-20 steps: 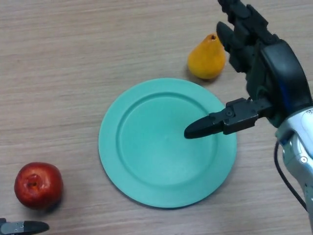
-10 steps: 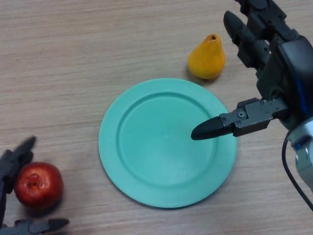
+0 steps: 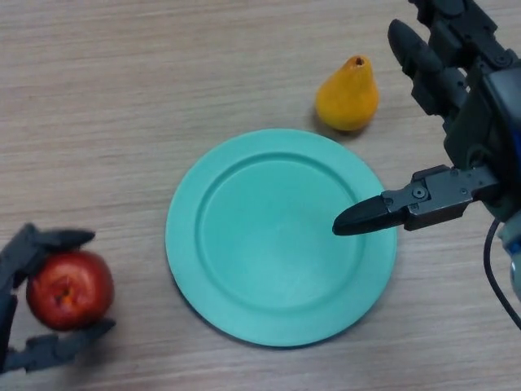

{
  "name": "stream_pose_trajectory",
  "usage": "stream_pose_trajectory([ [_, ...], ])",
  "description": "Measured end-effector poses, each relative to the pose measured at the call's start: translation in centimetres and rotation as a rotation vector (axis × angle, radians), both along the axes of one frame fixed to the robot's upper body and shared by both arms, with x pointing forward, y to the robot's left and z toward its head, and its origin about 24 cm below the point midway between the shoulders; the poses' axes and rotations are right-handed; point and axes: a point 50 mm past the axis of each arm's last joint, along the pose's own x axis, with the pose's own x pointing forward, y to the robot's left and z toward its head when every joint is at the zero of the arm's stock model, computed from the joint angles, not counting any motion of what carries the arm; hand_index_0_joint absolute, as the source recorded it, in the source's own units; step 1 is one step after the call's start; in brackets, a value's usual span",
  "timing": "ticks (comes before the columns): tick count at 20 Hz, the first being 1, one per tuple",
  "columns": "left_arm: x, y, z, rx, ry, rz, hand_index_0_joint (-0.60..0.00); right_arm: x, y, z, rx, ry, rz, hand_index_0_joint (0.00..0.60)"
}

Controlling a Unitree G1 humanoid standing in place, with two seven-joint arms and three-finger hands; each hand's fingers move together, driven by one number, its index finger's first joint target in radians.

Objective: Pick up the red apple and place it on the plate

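At the lower left corner of the wooden table (image 3: 122, 122), the red apple (image 3: 69, 290) rests on the surface with your left hand (image 3: 24, 305) bracketing it: the fingers reach over its far side and the thumb lies under its near side, both closed on the skin and gripping it. Treat the grasp as made. Keep fingers and thumb evenly around the widest part of the fruit, since a round, smooth apple is likely to squirt out of an off-centre pinch. Confirm firm contact on opposite sides before you lift. Raise it straight up, then carry it right toward the teal plate (image 3: 203, 175), which lies well apart from the apple.

Your right hand (image 3: 456, 122) hangs spread above the plate's right rim, thumb pointing inward. Move it clear before the transfer. The yellow pear (image 3: 348, 94) sits just beyond the plate; leave it undisturbed.
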Motion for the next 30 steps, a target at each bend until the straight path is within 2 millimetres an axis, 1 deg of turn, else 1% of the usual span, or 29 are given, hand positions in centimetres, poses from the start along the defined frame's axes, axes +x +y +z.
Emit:
stream_pose_trajectory([
  [3, 1.3, -1.3, 1.6, 0.004, -0.001, -0.057, -0.6, 0.0, -0.1, 0.0, -0.007, 0.0, -0.005, 0.0],
  [5, 2.7, -3.2, 2.4, -0.019, 0.032, -0.129, -0.6, 0.0, -0.2, -0.1, -0.008, 0.002, -0.007, 0.0],
  [6, 3.4, -4.7, 2.9, -0.051, 0.067, -0.206, -0.6, 0.0, -0.2, -0.2, -0.008, 0.006, -0.009, 0.0],
  [7, 4.0, -5.9, 3.1, -0.067, 0.086, -0.242, -0.6, 0.0, -0.3, -0.1, -0.007, 0.005, -0.014, 0.0],
  [8, 4.7, -7.6, 3.1, -0.087, 0.11, -0.288, -0.6, -0.1, -0.6, 0.0, -0.004, 0.005, -0.026, 0.0],
  [10, 5.8, -10.2, 2.9, -0.068, 0.123, -0.373, -0.6, -0.3, -1.1, 0.2, -0.003, -0.001, -0.05, 0.0],
  [12, 7.0, -12.1, 2.0, -0.03, 0.158, -0.403, -0.6, -0.4, -1.9, -0.5, -0.015, 0.028, -0.073, 0.0],
  [13, 7.3, -12.7, 1.6, -0.013, 0.178, -0.42, -0.6, -0.5, -2.2, -0.9, -0.028, 0.052, -0.078, 0.0],
  [14, 7.4, -13.4, 0.9, 0.074, 0.214, -0.441, -0.6, -0.4, -2.7, -1.1, -0.032, 0.08, -0.091, 0.0],
  [15, 7.3, -13.6, 0.6, 0.101, 0.245, -0.475, -0.6, -0.5, -3.0, -1.1, -0.03, 0.083, -0.106, 0.0],
  [16, 7.2, -13.7, 0.4, 0.105, 0.263, -0.5, -0.452, -0.6, -3.4, -1.5, -0.032, 0.096, -0.122, 0.0],
  [17, 7.3, -13.7, 0.5, 0.092, 0.263, -0.5, -0.35, -0.6, -3.4, -1.6, -0.033, 0.105, -0.123, 0.0],
  [18, 7.4, -13.6, 0.5, 0.052, 0.27, -0.5, -0.202, -0.6, -3.4, -1.7, -0.037, 0.11, -0.109, 0.0],
  [20, 7.8, -13.3, 0.4, 0.013, 0.322, -0.469, -0.001, -0.2, -3.5, -2.0, -0.051, 0.117, -0.087, 0.0],
  [22, 8.1, -12.6, 1.2, 0.039, 0.328, -0.427, 0.0, 0.4, -4.0, -2.7, -0.074, 0.147, -0.119, 0.0],
  [23, 8.0, -12.3, 1.7, 0.078, 0.322, -0.429, 0.0, 0.5, -4.1, -2.7, -0.074, 0.151, -0.123, 0.0],
  [25, 7.6, -11.7, 3.4, 0.109, 0.289, -0.427, 0.0, 0.8, -4.2, -2.7, -0.077, 0.156, -0.119, 0.0],
  [27, 6.2, -10.8, 5.8, 0.149, 0.196, -0.429, 0.0, 0.9, -4.4, -2.7, -0.063, 0.163, -0.116, 0.0],
  [28, 5.5, -9.4, 7.0, 0.16, 0.142, -0.411, 0.0, 1.1, -4.7, -2.7, -0.044, 0.161, -0.117, 0.0],
  [29, 5.0, -8.0, 7.7, 0.127, 0.122, -0.395, 0.0, 1.3, -4.9, -2.7, -0.037, 0.152, -0.119, 0.0],
  [30, 4.3, -6.0, 8.4, 0.066, 0.097, -0.363, 0.0, 1.3, -5.3, -2.6, -0.033, 0.142, -0.127, 0.0],
])
